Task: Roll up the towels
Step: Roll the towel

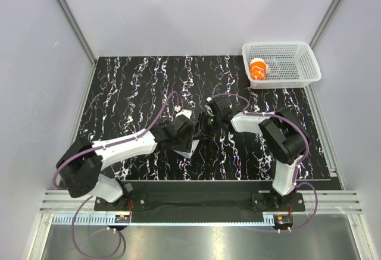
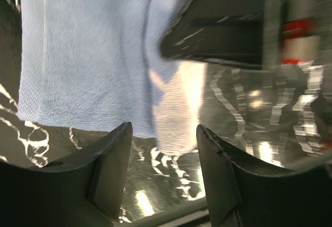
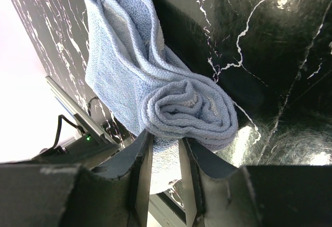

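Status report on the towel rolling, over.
Left hand open, nothing gripped, at edge of blue towel. Right hand shut on its rolled end. Orange towel rolled, in basket. No obstruction seen.

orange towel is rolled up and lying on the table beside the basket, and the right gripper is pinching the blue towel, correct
Not quite. The orange towel lies inside the white basket, not beside it, as the top external view shows. The rest holds: it is rolled up, and the right gripper is pinching the blue towel.
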`<state>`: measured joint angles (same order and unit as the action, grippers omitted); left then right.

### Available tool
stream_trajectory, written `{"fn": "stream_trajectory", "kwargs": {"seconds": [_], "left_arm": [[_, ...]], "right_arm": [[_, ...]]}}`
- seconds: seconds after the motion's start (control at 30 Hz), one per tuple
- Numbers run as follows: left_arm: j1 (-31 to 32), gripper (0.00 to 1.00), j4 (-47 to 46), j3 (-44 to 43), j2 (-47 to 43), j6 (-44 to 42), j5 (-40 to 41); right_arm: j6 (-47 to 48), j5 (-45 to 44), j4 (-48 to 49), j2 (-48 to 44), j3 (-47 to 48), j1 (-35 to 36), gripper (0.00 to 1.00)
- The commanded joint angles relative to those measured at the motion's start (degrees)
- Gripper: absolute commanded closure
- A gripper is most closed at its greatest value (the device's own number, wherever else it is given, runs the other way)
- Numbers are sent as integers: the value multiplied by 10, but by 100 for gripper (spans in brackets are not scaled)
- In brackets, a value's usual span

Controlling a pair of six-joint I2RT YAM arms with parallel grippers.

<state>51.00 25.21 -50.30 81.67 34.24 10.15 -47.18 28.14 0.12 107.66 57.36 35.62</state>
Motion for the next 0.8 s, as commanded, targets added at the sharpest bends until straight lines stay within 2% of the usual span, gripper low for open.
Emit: {"fn": "stream_trajectory", "kwargs": {"seconds": [0.0, 0.13, 0.2, 0.23, 0.27, 0.4, 0.43, 0.47, 0.57, 0.7, 0.77], "left_arm": [[12, 43, 5, -16, 24, -8, 55], [18, 44, -16, -10, 50, -1, 41], [18, 50, -31, -5, 56, 1, 35], [18, 55, -35, -5, 60, 3, 33], [18, 69, -40, -4, 67, 3, 28], [17, 92, -77, 11, 75, 2, -18], [16, 96, -82, 13, 74, 3, -24], [15, 98, -89, 16, 73, 4, -33], [2, 100, -117, 32, 67, 14, -75], [-31, 100, -171, 63, 57, 32, -164], [-59, 100, -197, 88, 52, 40, -198]], "right_arm": [[18, -33, -43, 13, 1, 11, 66], [18, -32, -42, 14, -1, 10, 66], [18, -32, -42, 12, -1, 11, 66], [18, -33, -42, 11, -1, 11, 66], [18, -33, -42, 9, -3, 11, 66], [24, -35, -47, -15, -6, 11, 62], [28, -37, -53, -20, -5, 10, 60], [31, -41, -66, -26, -3, 10, 51], [44, -60, -92, -60, -1, 9, 38], [62, -110, -147, -121, 9, 9, 27], [67, -129, -177, -143, 8, 8, 25]]}}
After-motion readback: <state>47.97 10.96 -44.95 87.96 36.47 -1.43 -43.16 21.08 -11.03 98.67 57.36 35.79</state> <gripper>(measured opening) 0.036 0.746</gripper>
